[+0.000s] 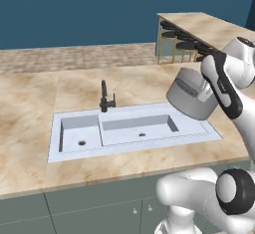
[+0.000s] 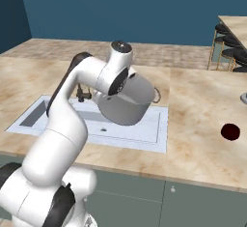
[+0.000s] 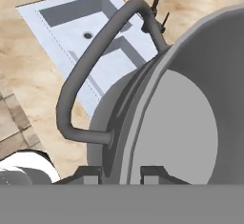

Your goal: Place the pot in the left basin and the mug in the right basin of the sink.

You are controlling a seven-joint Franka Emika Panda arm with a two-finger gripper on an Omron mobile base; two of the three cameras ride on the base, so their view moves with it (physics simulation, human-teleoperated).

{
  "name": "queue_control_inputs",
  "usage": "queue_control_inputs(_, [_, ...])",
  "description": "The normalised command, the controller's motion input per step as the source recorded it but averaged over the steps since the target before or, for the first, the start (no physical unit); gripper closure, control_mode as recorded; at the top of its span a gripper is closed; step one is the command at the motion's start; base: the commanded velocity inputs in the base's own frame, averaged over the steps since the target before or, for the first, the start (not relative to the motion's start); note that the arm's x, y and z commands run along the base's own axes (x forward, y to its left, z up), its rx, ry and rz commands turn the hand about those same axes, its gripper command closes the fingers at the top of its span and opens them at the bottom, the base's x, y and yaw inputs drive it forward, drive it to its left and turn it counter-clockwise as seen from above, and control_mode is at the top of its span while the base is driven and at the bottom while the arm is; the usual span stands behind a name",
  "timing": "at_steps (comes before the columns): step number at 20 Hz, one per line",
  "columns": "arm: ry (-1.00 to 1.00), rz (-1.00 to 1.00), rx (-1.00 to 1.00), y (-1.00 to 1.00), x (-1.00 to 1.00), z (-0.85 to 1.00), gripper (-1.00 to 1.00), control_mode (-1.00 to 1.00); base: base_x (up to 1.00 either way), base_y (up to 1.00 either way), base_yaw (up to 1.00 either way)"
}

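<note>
Both base views look down over the sink (image 1: 134,128); the hand view hugs the pot (image 3: 181,108).

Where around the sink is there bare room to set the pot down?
Both basins lie bare: the left basin beside the faucet, and the longer right basin. The counter left of the sink is bare too. The gripper holds the pot tilted over the sink's right end.
</note>
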Motion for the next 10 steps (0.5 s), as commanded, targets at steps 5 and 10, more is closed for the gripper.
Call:
queue_control_inputs(5, [0.00, 0.00, 0.03, 0.64, -0.16, -0.01, 1.00, -1.00, 0.00, 0.00, 0.00])
queue_control_inputs(10, [0.00, 0.00, 0.13, 0.60, 0.00, 0.00, 1.00, -1.00, 0.00, 0.00, 0.00])
